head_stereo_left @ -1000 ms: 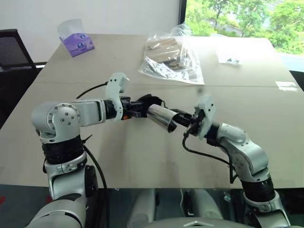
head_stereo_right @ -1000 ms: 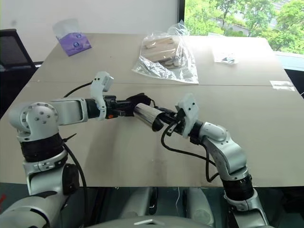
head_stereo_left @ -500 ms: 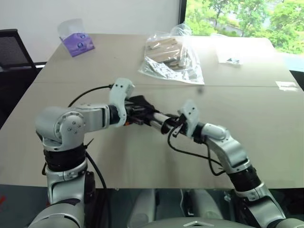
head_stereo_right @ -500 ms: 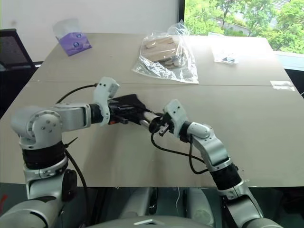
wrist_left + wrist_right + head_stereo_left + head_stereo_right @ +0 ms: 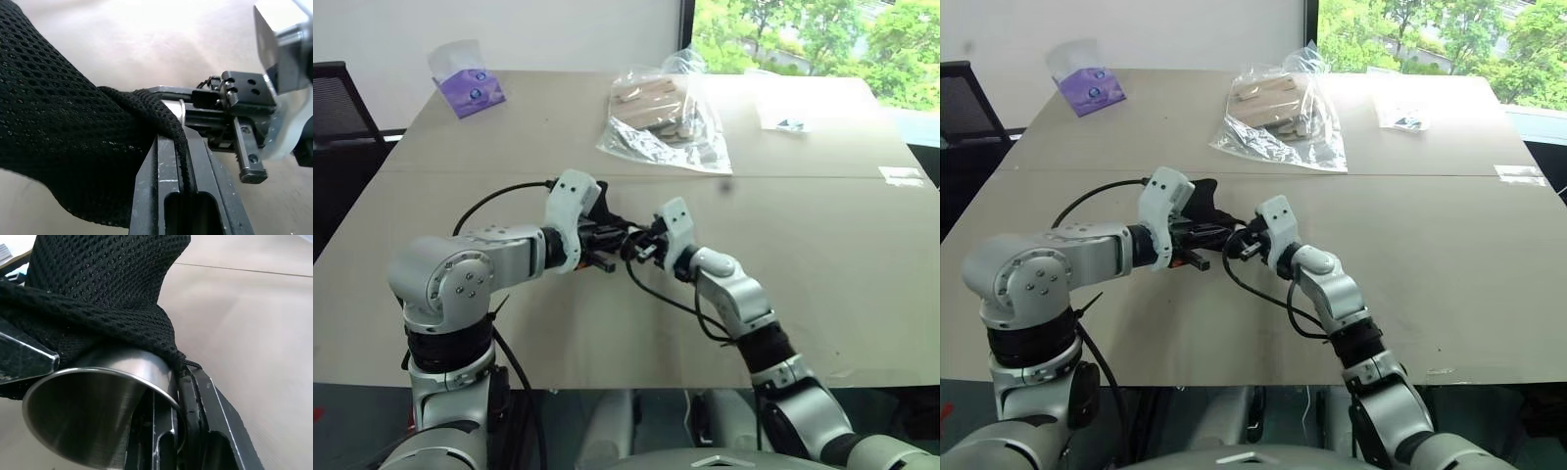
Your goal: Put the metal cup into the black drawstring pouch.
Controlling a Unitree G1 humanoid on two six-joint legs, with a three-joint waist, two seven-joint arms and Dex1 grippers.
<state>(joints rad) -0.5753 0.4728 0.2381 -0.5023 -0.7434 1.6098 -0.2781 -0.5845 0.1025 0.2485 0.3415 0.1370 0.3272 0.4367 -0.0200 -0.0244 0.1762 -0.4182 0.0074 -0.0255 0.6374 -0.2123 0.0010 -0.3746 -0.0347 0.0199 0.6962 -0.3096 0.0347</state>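
The black drawstring pouch (image 5: 98, 284) hangs above the middle of the table, and my left gripper (image 5: 176, 147) is shut on its hem. The mesh mouth is pulled over the metal cup (image 5: 98, 401). Most of the cup's body is covered, while its shiny rim and dark open mouth still stick out. My right gripper (image 5: 168, 431) is shut on the cup's rim, one finger inside the wall and one outside. From the head, the left gripper (image 5: 600, 247) and the right gripper (image 5: 636, 245) meet tip to tip, with the pouch (image 5: 1203, 192) bunched behind them.
A clear plastic bag of wooden blocks (image 5: 666, 117) lies at the back centre of the table (image 5: 822, 255). A purple tissue pack (image 5: 470, 88) sits at the back left and a small packet (image 5: 788, 124) at the back right. A black chair (image 5: 342, 108) stands beside the table's left edge.
My right gripper has moved left and forward, pushing the cup into the pouch. The cup was mostly bare a second ago and is now largely covered. The left gripper has barely shifted.
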